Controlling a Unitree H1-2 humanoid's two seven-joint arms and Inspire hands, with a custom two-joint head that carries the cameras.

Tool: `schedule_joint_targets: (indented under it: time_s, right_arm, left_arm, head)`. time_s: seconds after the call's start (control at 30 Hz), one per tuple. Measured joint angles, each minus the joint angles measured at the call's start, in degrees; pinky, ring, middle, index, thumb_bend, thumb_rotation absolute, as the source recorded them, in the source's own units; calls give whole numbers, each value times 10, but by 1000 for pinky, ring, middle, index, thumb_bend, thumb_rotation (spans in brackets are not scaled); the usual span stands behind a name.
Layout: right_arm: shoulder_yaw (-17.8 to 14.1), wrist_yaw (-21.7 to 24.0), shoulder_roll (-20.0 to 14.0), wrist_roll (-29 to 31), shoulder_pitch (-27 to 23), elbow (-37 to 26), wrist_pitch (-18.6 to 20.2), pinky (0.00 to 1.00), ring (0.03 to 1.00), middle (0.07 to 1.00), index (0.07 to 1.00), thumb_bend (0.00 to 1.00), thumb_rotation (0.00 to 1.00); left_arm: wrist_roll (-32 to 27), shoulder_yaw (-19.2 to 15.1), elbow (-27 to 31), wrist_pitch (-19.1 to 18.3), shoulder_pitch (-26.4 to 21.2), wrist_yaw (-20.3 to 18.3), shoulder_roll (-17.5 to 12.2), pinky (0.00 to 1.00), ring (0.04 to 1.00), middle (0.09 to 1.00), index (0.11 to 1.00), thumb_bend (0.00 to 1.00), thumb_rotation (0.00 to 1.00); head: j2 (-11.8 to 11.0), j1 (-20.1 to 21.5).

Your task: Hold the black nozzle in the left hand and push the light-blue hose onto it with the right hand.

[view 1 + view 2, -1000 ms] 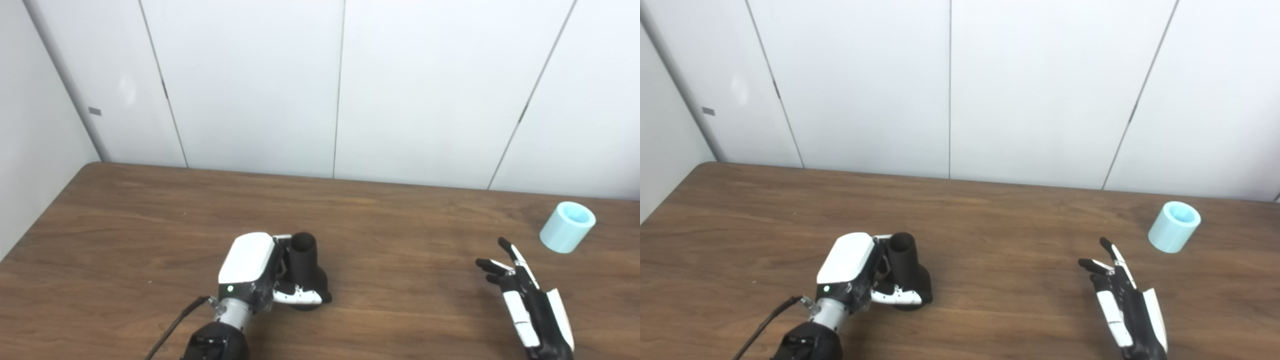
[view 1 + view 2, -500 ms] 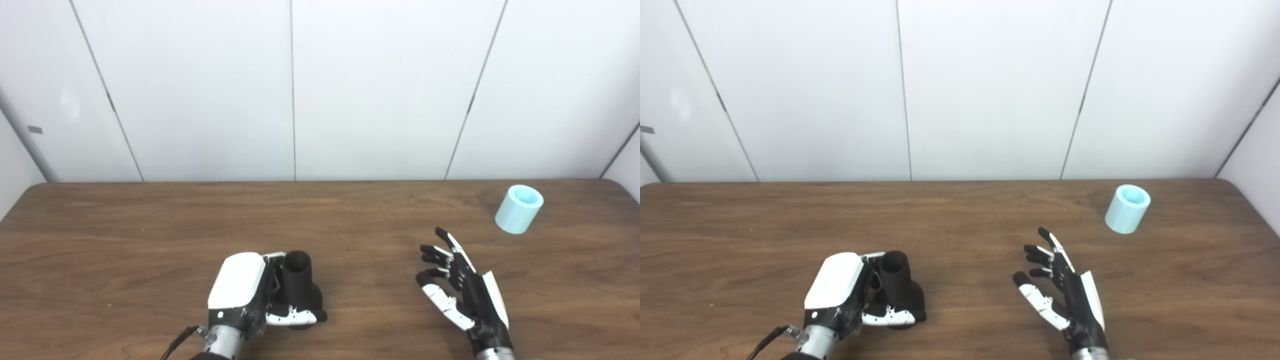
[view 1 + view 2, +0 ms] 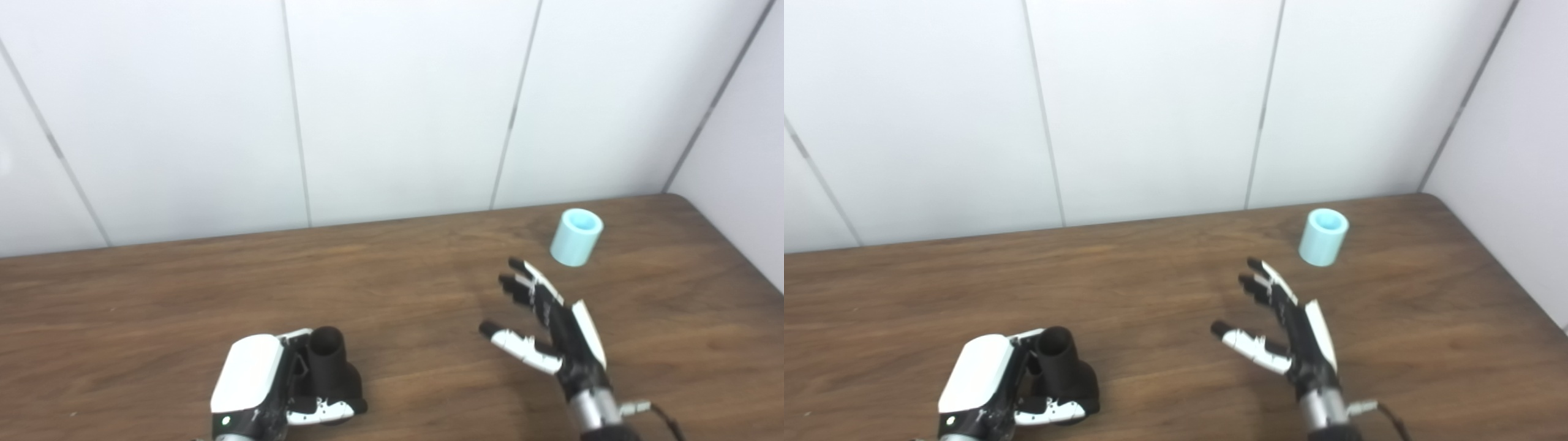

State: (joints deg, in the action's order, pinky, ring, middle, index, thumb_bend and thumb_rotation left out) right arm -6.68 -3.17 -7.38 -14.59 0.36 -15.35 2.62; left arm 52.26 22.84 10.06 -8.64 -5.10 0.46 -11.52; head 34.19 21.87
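Observation:
The black nozzle [image 3: 329,371] stands upright on the wooden table [image 3: 398,269] at the lower left, its open end up. My left hand [image 3: 257,387] is shut on it, fingers wrapped round its wide base. The light-blue hose [image 3: 576,237], a short open cylinder, stands on the table at the far right, near the back corner. My right hand [image 3: 548,324] is open and empty, fingers spread, hovering over the table below and left of the hose, clearly apart from it. The same scene shows in the right eye view, with the hose [image 3: 1323,237] and my right hand [image 3: 1283,327].
White wall panels [image 3: 398,104] rise behind the table, and a side wall [image 3: 741,141] stands along its right edge. The table's right edge [image 3: 729,245] runs close to the hose.
The camera has swung to the right, shifting the whole picture left. My right hand has moved up and forward toward the hose with its fingers spread. My left hand still holds the nozzle.

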Motion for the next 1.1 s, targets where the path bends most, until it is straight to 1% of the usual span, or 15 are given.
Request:
schedule_joint_targets:
  time_s: [0.1, 0.17, 0.23, 0.3, 0.37, 0.4, 0.47, 0.5, 0.57, 0.63, 0.73, 0.8, 0.93, 1.03, 1.1]
  right_arm:
    - [-16, 2, -31, -2, -31, -5, 13, 687, 789, 810, 833, 701, 426]
    - [-22, 4, -56, -10, -47, -5, 16, 684, 797, 815, 834, 735, 413]
    - [-24, 8, -83, -28, -62, -5, 25, 688, 803, 823, 835, 759, 363]
    - [-24, 15, -110, -50, -76, -5, 38, 691, 805, 825, 827, 766, 310]
    - [-19, 24, -136, -78, -91, -5, 57, 722, 812, 821, 815, 759, 298]
    - [-13, 31, -147, -99, -101, -5, 68, 737, 806, 811, 806, 760, 296]
    - [13, 53, -177, -153, -120, -6, 89, 740, 799, 804, 804, 761, 283]
    - [27, 65, -194, -179, -132, -6, 95, 751, 803, 802, 797, 776, 254]
    - [51, 90, -222, -225, -153, -5, 104, 791, 834, 816, 793, 811, 225]
    - [67, 116, -244, -262, -178, 5, 118, 857, 883, 844, 796, 837, 210]
    - [88, 154, -269, -304, -218, 40, 147, 934, 944, 880, 815, 855, 197]
    - [99, 177, -282, -325, -232, 65, 161, 955, 970, 900, 831, 863, 194]
    - [125, 212, -287, -354, -252, 116, 185, 997, 999, 940, 856, 889, 188]
    - [148, 217, -294, -375, -267, 161, 187, 1000, 1000, 951, 868, 920, 223]
    - [155, 218, -297, -385, -278, 187, 189, 1000, 1000, 955, 877, 923, 229]
  left_arm:
    - [-10, -4, -5, 9, 0, 1, 0, 392, 435, 452, 512, 505, 0]
    - [-11, -6, -7, 14, 0, 1, 0, 393, 445, 448, 512, 504, 0]
    - [-13, -9, -9, 19, 0, -1, -1, 401, 451, 462, 506, 505, 0]
    - [-16, -13, -10, 23, -1, -4, -1, 386, 432, 464, 508, 505, 0]
    - [-20, -18, -12, 26, -1, -6, -2, 378, 426, 464, 509, 505, 0]
    - [-25, -20, -12, 26, -1, -9, -2, 388, 434, 468, 505, 505, 0]
    - [-32, -25, -12, 26, -3, -16, -6, 400, 448, 472, 500, 505, 0]
    - [-36, -26, -12, 27, -4, -18, -9, 400, 452, 473, 499, 505, 0]
    - [-39, -28, -11, 28, -7, -27, -13, 380, 447, 472, 500, 505, 0]
    - [-40, -31, -9, 27, -9, -35, -15, 367, 442, 468, 504, 505, 0]
    - [-41, -35, -3, 25, -9, -50, -17, 360, 439, 460, 508, 505, 0]
    - [-42, -38, -1, 25, -9, -54, -18, 371, 451, 457, 508, 505, 0]
    - [-53, -44, 0, 25, -9, -60, -19, 367, 435, 447, 513, 504, 0]
    - [-63, -49, 0, 25, -10, -67, -19, 363, 423, 439, 519, 503, 0]
    - [-66, -51, -1, 25, -12, -73, -19, 365, 426, 438, 519, 503, 0]
  head:
    - [-2, 17]
    - [-1, 30]
    - [0, 34]
    - [-1, 41]
    - [-1, 50]
    - [0, 53]
    - [1, 55]
    - [2, 55]
    - [2, 55]
    - [3, 55]
    - [5, 55]
    - [5, 55]
    - [5, 52]
    - [5, 50]
    - [4, 51]
